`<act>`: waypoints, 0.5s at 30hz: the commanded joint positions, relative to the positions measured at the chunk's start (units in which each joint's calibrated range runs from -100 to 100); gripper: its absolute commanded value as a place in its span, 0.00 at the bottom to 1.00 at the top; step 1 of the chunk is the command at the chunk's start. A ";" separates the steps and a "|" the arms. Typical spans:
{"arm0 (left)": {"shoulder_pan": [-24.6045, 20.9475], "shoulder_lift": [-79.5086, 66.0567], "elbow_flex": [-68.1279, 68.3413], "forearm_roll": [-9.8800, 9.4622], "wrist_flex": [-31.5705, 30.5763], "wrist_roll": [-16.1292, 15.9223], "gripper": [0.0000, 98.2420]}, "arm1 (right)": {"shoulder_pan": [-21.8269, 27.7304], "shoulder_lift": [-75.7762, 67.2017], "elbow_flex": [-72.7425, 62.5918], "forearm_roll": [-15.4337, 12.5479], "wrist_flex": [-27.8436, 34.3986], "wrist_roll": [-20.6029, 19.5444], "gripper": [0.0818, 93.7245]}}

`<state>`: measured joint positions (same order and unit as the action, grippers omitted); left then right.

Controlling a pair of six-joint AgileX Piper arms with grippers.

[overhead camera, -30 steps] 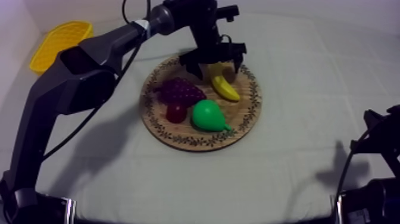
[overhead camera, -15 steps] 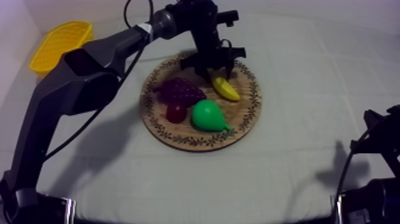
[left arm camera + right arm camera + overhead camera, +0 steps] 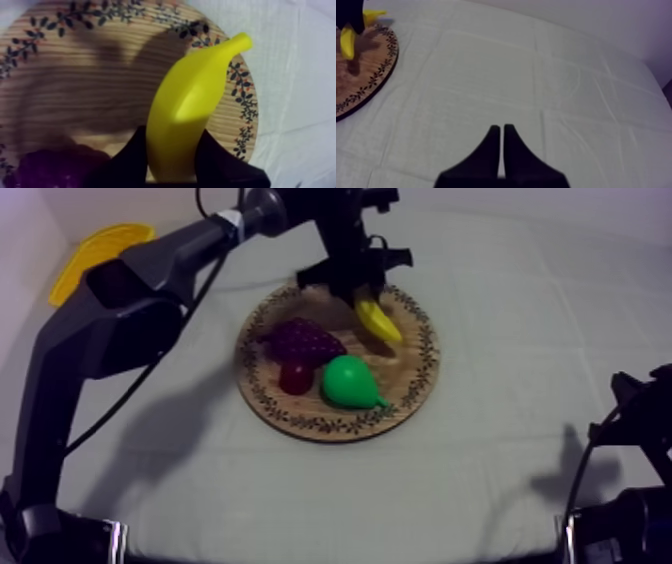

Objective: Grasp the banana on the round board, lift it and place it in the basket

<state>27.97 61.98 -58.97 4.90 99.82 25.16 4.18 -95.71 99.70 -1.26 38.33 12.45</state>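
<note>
Around the wooden board (image 3: 300, 423) I count one bunch of grapes (image 3: 300, 340) at nine o'clock, then one small red fruit (image 3: 296, 376) and one pear (image 3: 352, 383) toward six. My left gripper (image 3: 355, 283) is clamped on the middle of the single banana (image 3: 377, 319), at the board's one o'clock. One yellow basket (image 3: 100, 243) lies at ten o'clock, well apart. My right gripper (image 3: 502, 130) is closed, holding nothing.

No readable text, labels, brands, numbers or signs on anything in view.
</note>
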 commanded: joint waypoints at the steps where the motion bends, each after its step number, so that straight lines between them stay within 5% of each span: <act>1: -0.29 -5.87 3.02 -1.07 -0.06 0.20 0.19 | 0.03 -0.04 -0.03 0.01 -0.02 -0.02 0.01; 15: -6.77 -38.90 33.04 -8.78 -5.58 0.06 0.18 | 0.03 -0.04 -0.03 0.01 -0.02 -0.02 0.01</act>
<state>22.26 29.98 -32.77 -3.64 95.24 25.43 4.18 -95.71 99.70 -1.26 38.33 12.45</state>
